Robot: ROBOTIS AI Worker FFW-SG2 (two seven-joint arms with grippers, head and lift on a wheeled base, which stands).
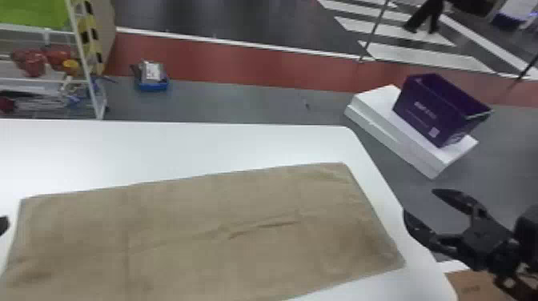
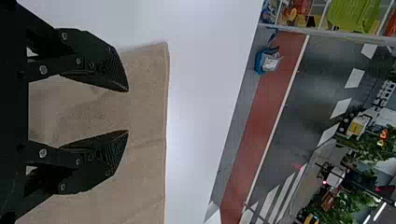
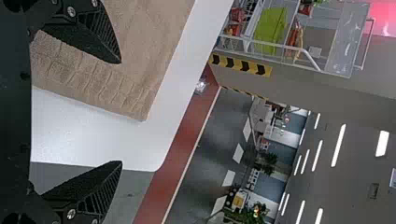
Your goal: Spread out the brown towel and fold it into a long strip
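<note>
Because the tabletop [image 1: 160, 152] carries the brown towel [image 1: 192, 216] nearly flat, up close to its right edge, the fold likely goes best if both grippers pinch 1 long side near its 2 corners, then lift level and taut to avoid deepening the middle wrinkle [image 1: 264, 226]. The towel lies just left of the right gripper [image 1: 418, 202], wide and empty at the tabletop's right edge; the left gripper [image 2: 127, 111], also parted and empty, hangs by the towel's left end.

1 brown towel [image 1: 192, 212] lies flat on the white table [image 1: 168, 148].
</note>
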